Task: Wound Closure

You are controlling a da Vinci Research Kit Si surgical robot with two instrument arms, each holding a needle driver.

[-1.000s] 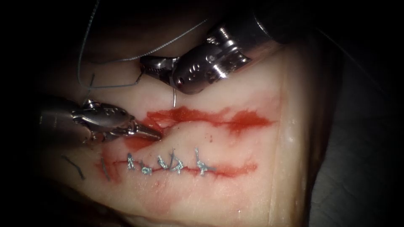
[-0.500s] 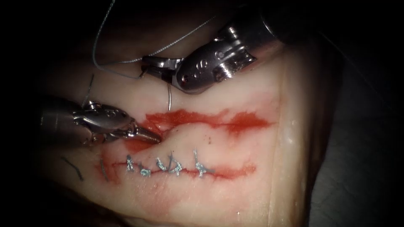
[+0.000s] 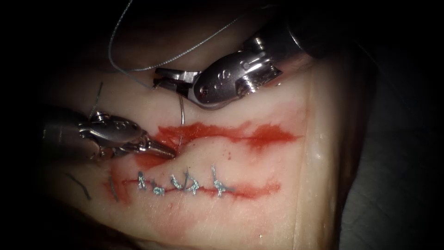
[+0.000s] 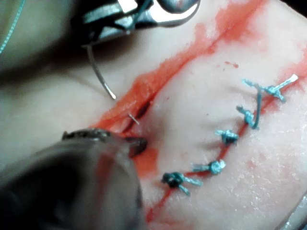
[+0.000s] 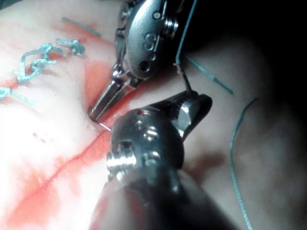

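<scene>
My right tool (image 3: 165, 78) is shut on the curved needle (image 3: 183, 110) close to its thread end. The needle runs down into the tissue at the far edge of the open cut (image 3: 231, 131), its tip out inside the cut, toward the cut's left end. The wrist views show the same needle (image 4: 98, 72) and grip (image 5: 192, 103). Thread (image 3: 138, 69) runs from the needle's end up and left in a loop. My left tool (image 3: 169, 150) is shut, its tips pressed into the left end of the cut (image 4: 139, 143); whether it pinches tissue I cannot tell.
Nearer the camera, a second cut is closed by several knotted stitches (image 3: 185, 183). Cut ends of thread (image 3: 81, 185) lie at the left of the tissue. Red fluid stains both cuts. The tissue's edge (image 3: 319, 153) drops away on the right.
My right tool has rolled and shifted a little left, swinging the needle's tip left and down through the cut's far edge. The thread loop has drawn up and right. My left tool has stayed put.
</scene>
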